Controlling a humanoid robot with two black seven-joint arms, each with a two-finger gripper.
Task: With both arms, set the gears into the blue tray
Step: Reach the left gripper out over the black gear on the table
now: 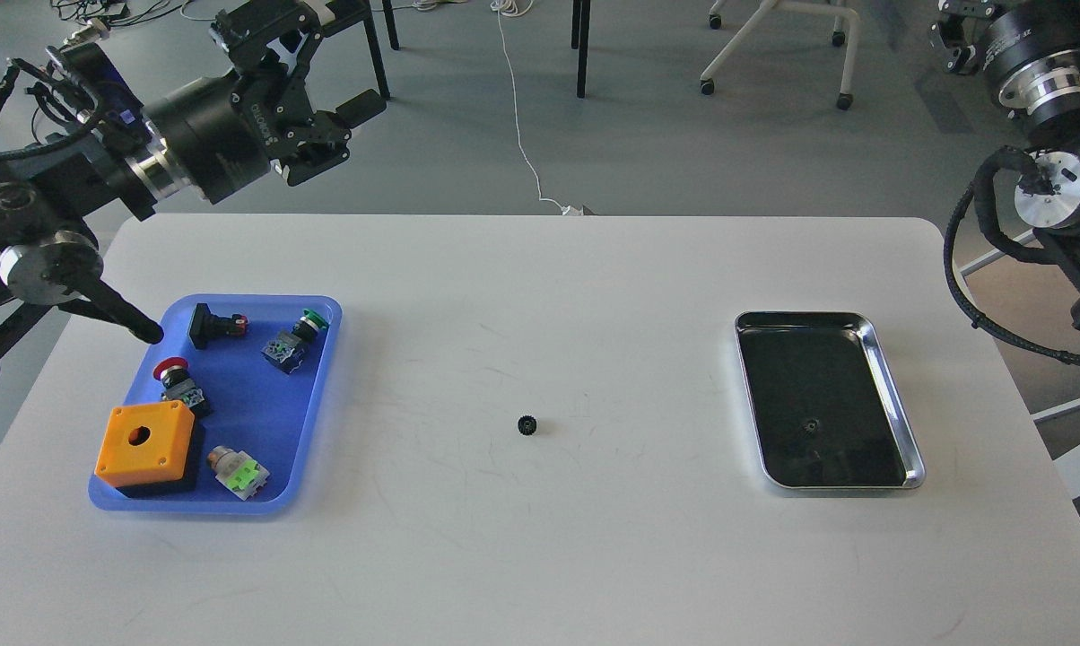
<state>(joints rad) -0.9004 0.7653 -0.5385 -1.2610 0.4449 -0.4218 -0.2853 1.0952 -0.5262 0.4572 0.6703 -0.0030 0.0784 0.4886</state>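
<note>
One small black gear [528,425] lies on the white table near its middle. A second gear [809,426] shows faintly on the dark bottom of the silver tray [899,404] at the right. The blue tray [323,368] sits at the left and holds switches and an orange box. My left gripper [341,135] hangs above the table's far left edge, behind the blue tray, open and empty. My right gripper [954,34] is at the top right corner, beyond the table, dark and partly cut off.
In the blue tray lie several push-button switches [293,339] with red or green caps and an orange box [143,447] with a round hole. Chair and table legs stand on the floor behind the table. A white cable [522,135] runs to the table's far edge.
</note>
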